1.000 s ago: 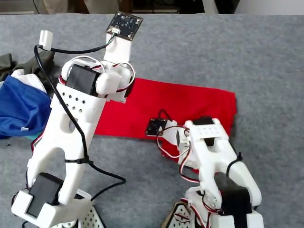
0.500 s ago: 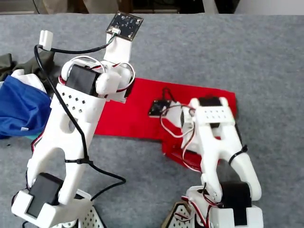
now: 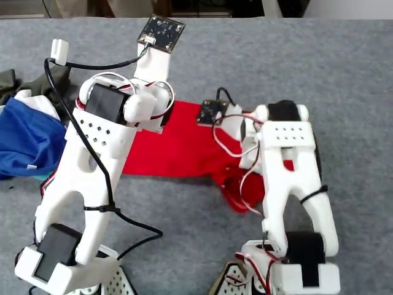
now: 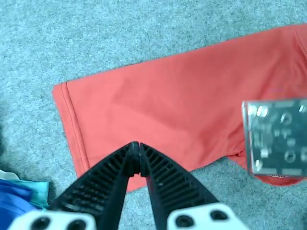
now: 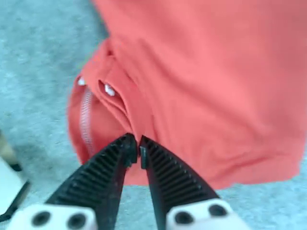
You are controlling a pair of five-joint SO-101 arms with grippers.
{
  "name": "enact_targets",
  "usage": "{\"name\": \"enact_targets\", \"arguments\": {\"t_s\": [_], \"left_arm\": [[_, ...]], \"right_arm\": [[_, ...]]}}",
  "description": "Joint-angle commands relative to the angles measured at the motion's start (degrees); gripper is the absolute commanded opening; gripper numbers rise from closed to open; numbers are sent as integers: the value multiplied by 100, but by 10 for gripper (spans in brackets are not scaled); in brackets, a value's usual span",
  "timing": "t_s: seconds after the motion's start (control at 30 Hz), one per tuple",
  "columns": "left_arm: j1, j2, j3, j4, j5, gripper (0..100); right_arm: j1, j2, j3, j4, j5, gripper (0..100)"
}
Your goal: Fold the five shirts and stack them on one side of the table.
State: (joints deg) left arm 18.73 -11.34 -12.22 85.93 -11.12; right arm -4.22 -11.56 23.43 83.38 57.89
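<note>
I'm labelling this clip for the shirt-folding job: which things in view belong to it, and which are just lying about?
Belong to the job:
red shirt, pinched by the right gripper
left gripper, shut over that shirt's edge
blue shirt and dark green garment, heaped to one side

Just there:
grey table cover
black cable looped off an arm

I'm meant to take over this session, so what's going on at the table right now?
Two robot arms are working on a red cloth shirt spread on the grey carpeted table. The right claw is shut on a bunched fold near one end, which lies rumpled under that arm. The left claw is shut with its tip at the other end's edge. A crumpled blue shirt waits at the side.
</note>
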Motion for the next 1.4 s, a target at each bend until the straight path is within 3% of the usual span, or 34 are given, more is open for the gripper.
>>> {"name": "enact_targets", "arguments": {"t_s": [0.0, 0.53, 0.73, 0.8, 0.93, 1.07, 1.23, 1.37], "left_arm": [[9, -224, -26, -105, -44, 19], [9, -268, -62, -62, -44, 19], [9, -268, -62, -62, -44, 19], [9, -268, -62, -62, -44, 19], [9, -268, -62, -62, -44, 19], [9, -268, -62, -62, -44, 19], [18, -268, -53, -62, -44, 19], [18, -268, -53, -62, -44, 19]], "right_arm": [[215, 365, -673, -211, 114, 4], [382, 3354, -3670, -202, 475, 23], [479, 3371, -4057, 62, 475, 341], [497, 3222, -4233, 396, 475, 401], [505, 2756, -4374, 1240, 598, 361], [462, 2009, -3793, 1864, 897, 256], [382, 620, -1631, 1723, 1240, 143], [110, -497, 418, 967, 1266, 157]]}}
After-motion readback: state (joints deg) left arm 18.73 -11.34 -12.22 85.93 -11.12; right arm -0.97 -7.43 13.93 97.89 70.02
